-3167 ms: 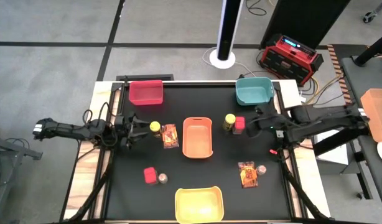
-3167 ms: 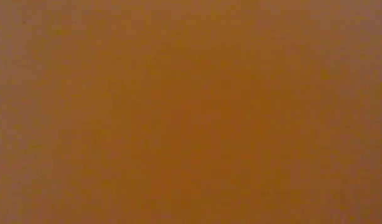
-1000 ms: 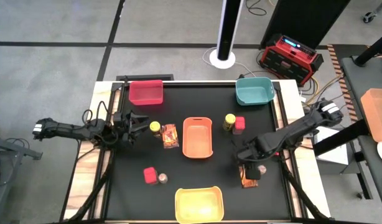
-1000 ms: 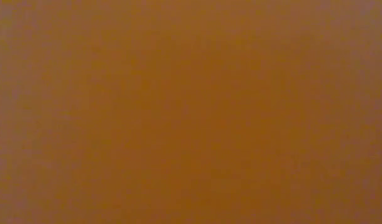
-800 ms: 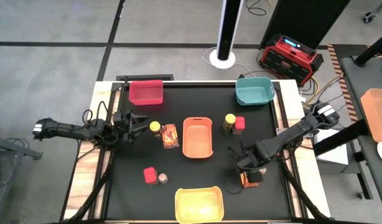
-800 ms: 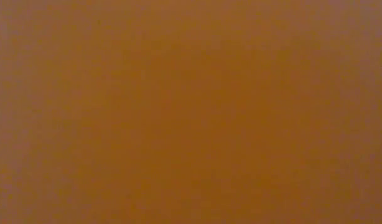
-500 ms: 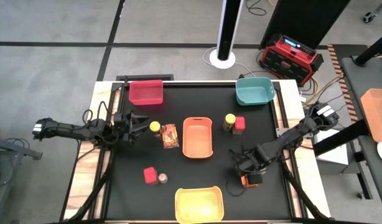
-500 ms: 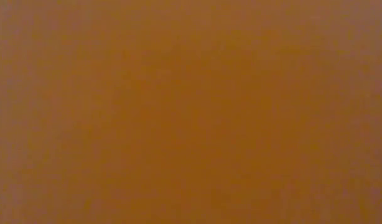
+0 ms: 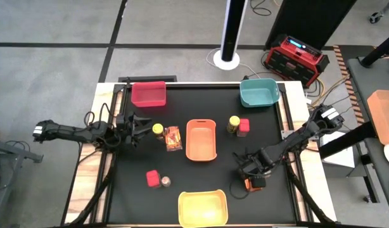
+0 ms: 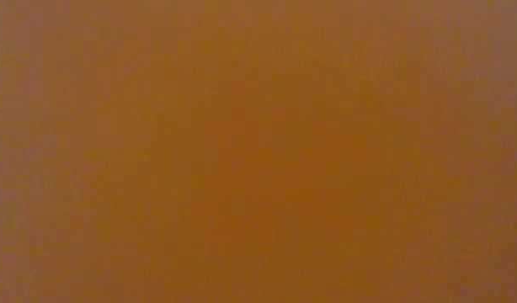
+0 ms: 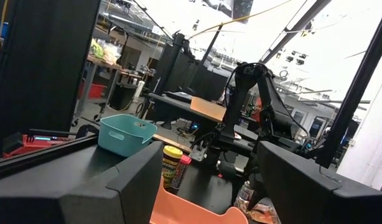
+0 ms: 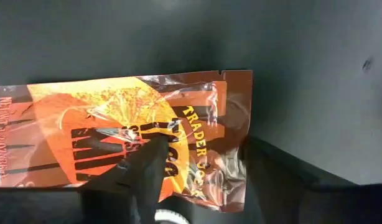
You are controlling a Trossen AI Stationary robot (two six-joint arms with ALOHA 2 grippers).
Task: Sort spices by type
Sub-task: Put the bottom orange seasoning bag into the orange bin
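High view: I have the right claw [image 9: 250, 176] down over the printed packet [image 9: 251, 184] at lower right of the black surface [image 9: 137, 202], right of the yellow bin [image 9: 203, 208]. In the right wrist view that packet [image 12: 135, 140] lies flat on the dark top with my two fingers [image 12: 144, 165] spread, one resting over its print and the other just off its edge; nothing is pinched. The left claw [image 9: 139, 128] waits at middle left, just left of a yellow-lidded jar [image 9: 158, 130] and the second packet [image 9: 173, 138]; its fingers are parted in the left wrist view. The orange bin [image 9: 201, 140] sits at centre, the other yellow-lidded jar [image 9: 234, 123] touching a red cube box [image 9: 244, 126] to its right. Another red cube box [image 9: 153, 178] and a small silver-lidded jar [image 9: 165, 182] stand together at lower left. Red bin [image 9: 148, 94] upper left, teal bin [image 9: 258, 92] upper right. The low view is a flat orange blur
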